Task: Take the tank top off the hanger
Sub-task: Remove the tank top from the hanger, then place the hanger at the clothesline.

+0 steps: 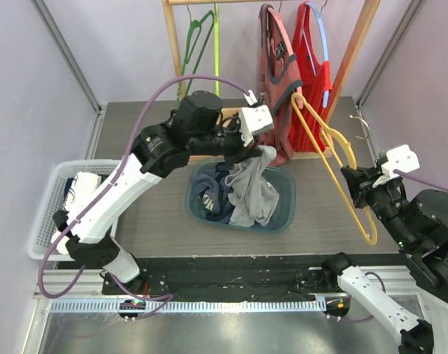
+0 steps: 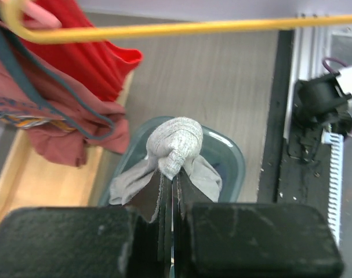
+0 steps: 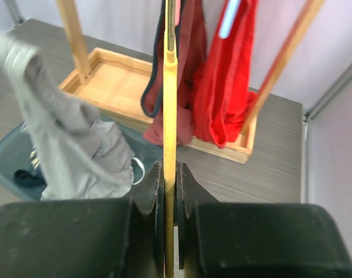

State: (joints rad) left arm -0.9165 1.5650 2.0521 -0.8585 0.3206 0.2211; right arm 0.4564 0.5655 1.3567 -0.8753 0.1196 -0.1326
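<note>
**Tank top in my left gripper, hanger in my right**

My left gripper was clamped on a bunched fold of the grey tank top, the fingers pressed together with the cloth bulging out past their tips. From that grip the top hung down, and its lower part lay in the blue bin on the darker clothes there. No part of it was on the hanger.

My right gripper was closed on the yellow hanger, pinching its frame between both fingers. The hanger was bare and stood tilted over the table, to the right of the bin and apart from the top. Its upper end reached near the maroon garment on the wooden rack.

Beside the maroon one, a red garment hung on the same rail, and a green hanger hung further left. A white basket holding some clothes sat at the table's left edge, well apart from the bin.
</note>
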